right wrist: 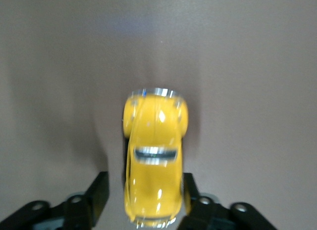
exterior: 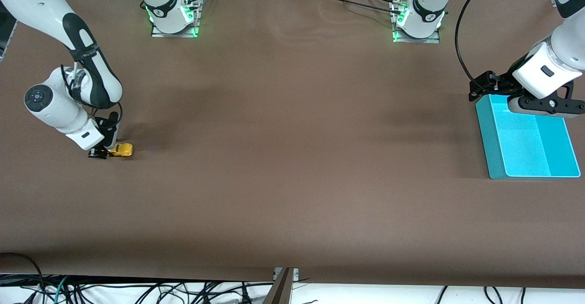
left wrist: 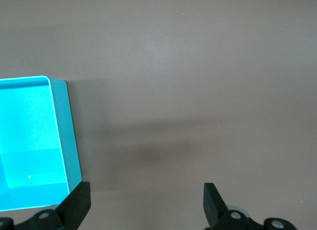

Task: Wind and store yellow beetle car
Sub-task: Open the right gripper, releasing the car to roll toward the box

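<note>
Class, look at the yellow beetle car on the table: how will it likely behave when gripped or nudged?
The yellow beetle car looks rigid and glossy, so it may slip between the right end effector fingers flanking its body. It sits on wheels on the flat table, so a nudge would probably roll it. Being tiny, it is likely light. The left end effector waits open by the teal tray.

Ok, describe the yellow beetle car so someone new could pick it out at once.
Look to the right arm's end of the brown table, where the right hand is down at the surface. The yellow beetle car sits on the table between that hand's fingers. It is tiny, rounded and bright yellow; the only other coloured thing is the teal tray at the left arm's end.
</note>
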Controlling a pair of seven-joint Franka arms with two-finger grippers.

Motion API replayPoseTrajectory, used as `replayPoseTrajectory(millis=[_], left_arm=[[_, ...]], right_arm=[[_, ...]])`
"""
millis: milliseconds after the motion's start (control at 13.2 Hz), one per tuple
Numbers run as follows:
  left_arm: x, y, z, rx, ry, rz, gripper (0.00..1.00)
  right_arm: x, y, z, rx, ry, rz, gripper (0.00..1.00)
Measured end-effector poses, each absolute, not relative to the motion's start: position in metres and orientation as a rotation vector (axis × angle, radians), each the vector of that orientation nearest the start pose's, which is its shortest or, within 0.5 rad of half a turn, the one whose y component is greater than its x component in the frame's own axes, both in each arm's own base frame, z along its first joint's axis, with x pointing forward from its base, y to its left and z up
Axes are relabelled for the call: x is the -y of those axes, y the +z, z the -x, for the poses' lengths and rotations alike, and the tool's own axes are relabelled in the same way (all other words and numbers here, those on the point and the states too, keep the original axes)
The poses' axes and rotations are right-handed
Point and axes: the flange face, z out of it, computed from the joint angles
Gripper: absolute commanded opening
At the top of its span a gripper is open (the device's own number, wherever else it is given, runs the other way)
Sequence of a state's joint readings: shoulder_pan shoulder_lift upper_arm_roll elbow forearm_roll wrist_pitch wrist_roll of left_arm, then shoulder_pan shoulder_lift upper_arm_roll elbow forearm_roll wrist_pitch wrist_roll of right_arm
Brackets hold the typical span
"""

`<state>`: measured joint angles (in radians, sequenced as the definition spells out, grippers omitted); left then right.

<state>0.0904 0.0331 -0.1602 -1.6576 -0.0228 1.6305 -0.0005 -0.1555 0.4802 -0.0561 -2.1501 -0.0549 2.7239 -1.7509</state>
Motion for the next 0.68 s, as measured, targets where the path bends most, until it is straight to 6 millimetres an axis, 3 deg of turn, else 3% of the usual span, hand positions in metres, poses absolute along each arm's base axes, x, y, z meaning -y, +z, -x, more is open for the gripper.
replayPoseTrajectory(millis=[682], left_arm=[[0.040,0.570,-0.564,-0.107,0.096,3.164,1.00]], right_arm=[[0.110,0.188,-0.575,-2.185,0.040,-2.095,1.00]])
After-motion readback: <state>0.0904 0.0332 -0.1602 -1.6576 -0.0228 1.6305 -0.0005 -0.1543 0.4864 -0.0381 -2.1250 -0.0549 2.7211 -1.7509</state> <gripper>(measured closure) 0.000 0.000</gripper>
